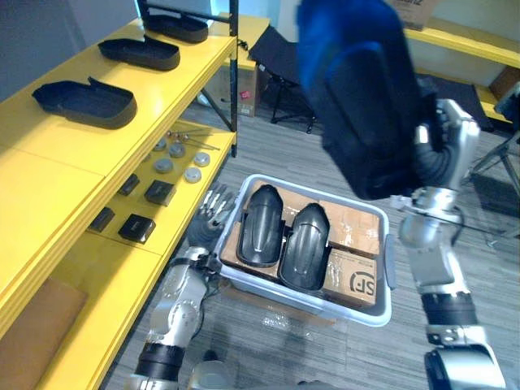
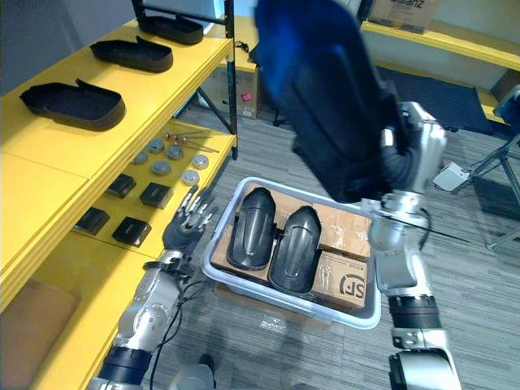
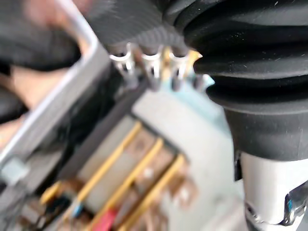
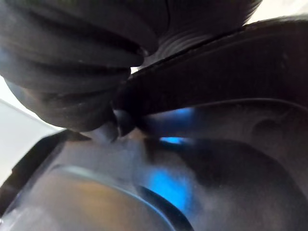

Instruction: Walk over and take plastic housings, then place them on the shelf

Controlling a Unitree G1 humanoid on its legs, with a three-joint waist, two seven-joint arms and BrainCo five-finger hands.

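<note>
Looming upper centre, a big black plastic housing sits gripped in the right hand. The left hand, spread, lies beside the grey plastic bin.

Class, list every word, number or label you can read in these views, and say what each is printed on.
None reads reliably.
Brown cardboard box in the grey plastic tray: dark logo, blurred.
Cardboard box on the far yellow shelf: print cut off by the edge.

2 housings in bin, R of shelf
</note>
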